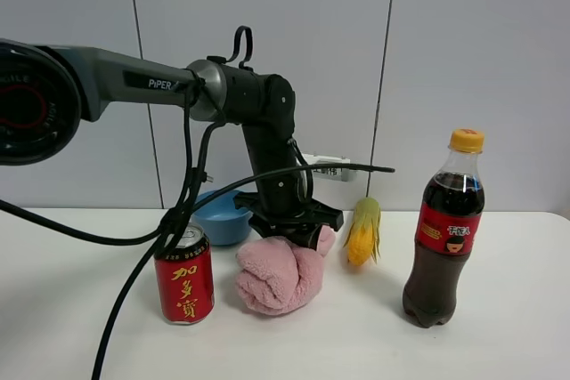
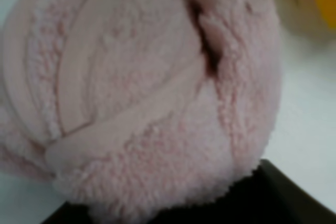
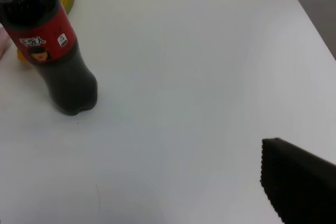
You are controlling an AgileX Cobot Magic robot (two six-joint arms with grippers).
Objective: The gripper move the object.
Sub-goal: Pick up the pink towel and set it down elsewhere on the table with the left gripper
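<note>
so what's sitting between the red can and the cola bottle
The exterior high view shows the pink towel between the red can and the cola bottle, the left gripper down on it. The corn lies farther back, nearer the bottle.

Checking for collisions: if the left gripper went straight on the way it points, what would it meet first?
The pink towel. The left gripper points down right at it, seemingly touching it already, and the towel fills the left wrist view.

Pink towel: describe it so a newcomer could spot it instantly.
On the white table, look directly below the left gripper. The pink towel lies there, between the red can and the yellow corn. It alone is soft, fluffy and bunched.
</note>
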